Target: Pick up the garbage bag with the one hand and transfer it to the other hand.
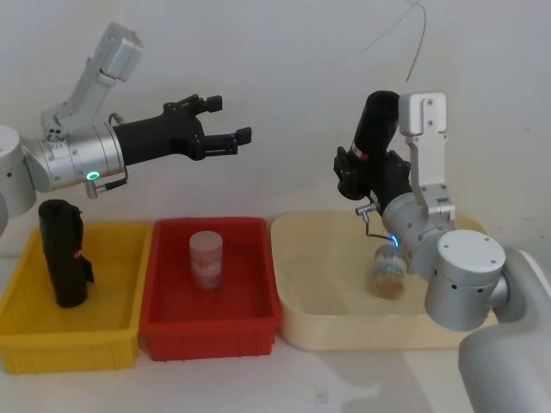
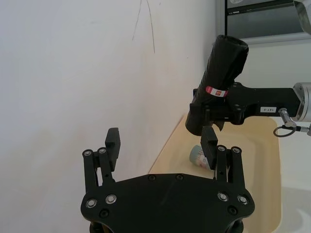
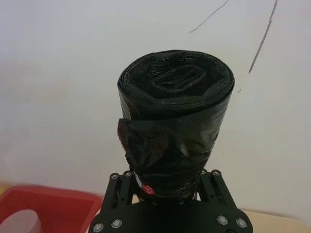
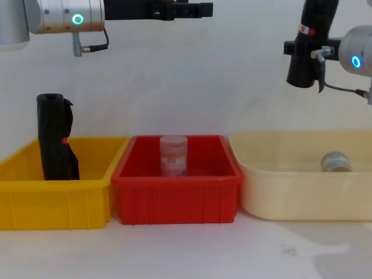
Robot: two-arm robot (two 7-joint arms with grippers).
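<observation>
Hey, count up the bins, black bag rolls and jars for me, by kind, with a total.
Bins: 3, yellow, red, cream
Black bag rolls: 2, garbage bag held in the right pincer, another roll in the yellow bin
Jars: 2, and
Total: 7

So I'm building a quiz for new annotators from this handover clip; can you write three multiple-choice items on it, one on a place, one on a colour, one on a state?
1. Where does the second black roll stand?
A. yellow bin
B. red bin
C. cream tray

2. What colour is the ring light on the arm holding the garbage bag?
A. green
B. blue
C. red

3. How are the left gripper's fingers?
A. shut on the bag
B. shut on nothing
C. open, holding nothing

Key: 1 A, the second black roll stands upright in the yellow bin. 2 B, the right gripper clamps the garbage bag and its arm glows blue. 3 C, the left gripper hangs in the air, its fingers spread.
</observation>
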